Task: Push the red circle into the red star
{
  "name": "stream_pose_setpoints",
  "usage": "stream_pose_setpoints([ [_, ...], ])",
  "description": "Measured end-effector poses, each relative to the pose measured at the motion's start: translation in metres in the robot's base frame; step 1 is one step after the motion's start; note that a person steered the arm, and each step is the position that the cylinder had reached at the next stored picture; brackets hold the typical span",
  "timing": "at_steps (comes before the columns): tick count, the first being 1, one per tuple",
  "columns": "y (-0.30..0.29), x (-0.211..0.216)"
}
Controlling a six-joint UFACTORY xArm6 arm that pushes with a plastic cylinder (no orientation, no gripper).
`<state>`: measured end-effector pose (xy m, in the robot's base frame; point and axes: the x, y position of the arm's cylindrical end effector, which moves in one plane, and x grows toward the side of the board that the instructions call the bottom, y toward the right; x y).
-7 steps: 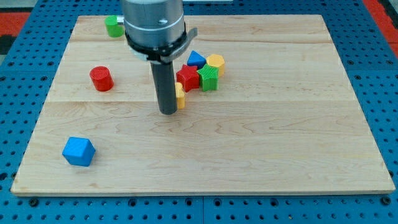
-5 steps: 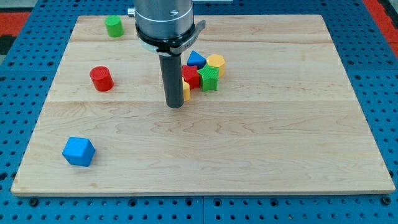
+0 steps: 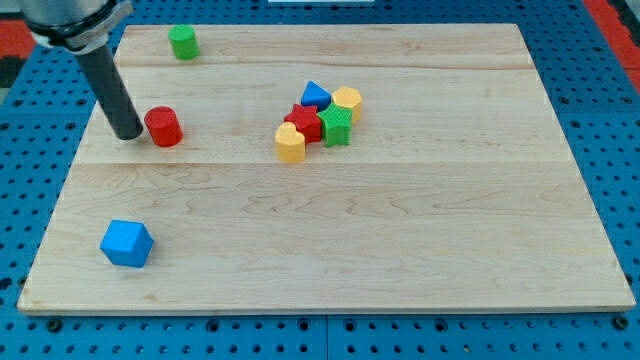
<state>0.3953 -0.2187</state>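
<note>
Resting just left of the red circle (image 3: 163,127), seemingly touching, my tip (image 3: 128,134) grips nothing. Light, rigid, it should slide; push centrally rightward toward the red star (image 3: 305,123).

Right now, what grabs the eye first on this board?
The tight cluster near the centre: the red star packed in with a blue triangle, a green block and two yellow blocks. Next, my tip sits just to the view's left of the red circle, at the board's left. A blue block lies alone at bottom left, a green one at top left.
</note>
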Motion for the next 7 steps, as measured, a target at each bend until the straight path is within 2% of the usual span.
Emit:
stream_pose_setpoints([
  [2, 0.081, -0.001],
  [4, 0.05, -0.014],
  [7, 0.121, -0.025],
])
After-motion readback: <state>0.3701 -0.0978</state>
